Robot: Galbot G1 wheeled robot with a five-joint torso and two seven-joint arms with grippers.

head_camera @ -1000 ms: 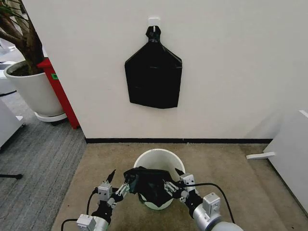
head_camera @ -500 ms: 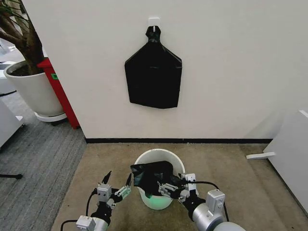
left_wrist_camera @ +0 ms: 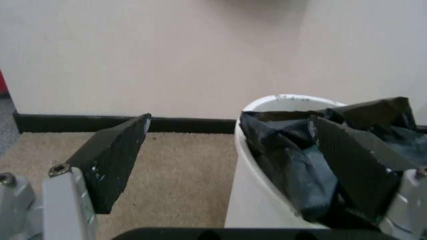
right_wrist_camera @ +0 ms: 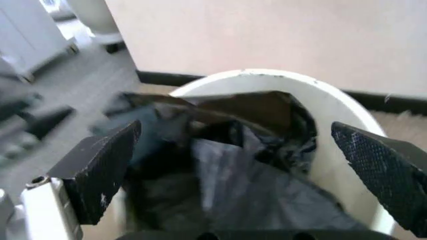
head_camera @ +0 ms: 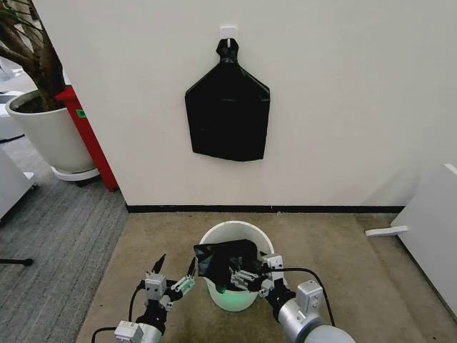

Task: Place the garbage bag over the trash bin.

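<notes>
Now the garbage bag lies crumpled in the mouth of the trash bin on the carpet. Both sets of jaws are released: the left gripper beside the bin, the right gripper over its rim.

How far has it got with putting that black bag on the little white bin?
Partway. The garbage bag already sits crumpled in the mouth of the trash bin, draped over the rim on the robot's left side. It is not spread: the far rim shows bare. Both hands are open, the left hand beside the bin, the right hand over the bag. Left: stretching the bag around the whole rim.
</notes>
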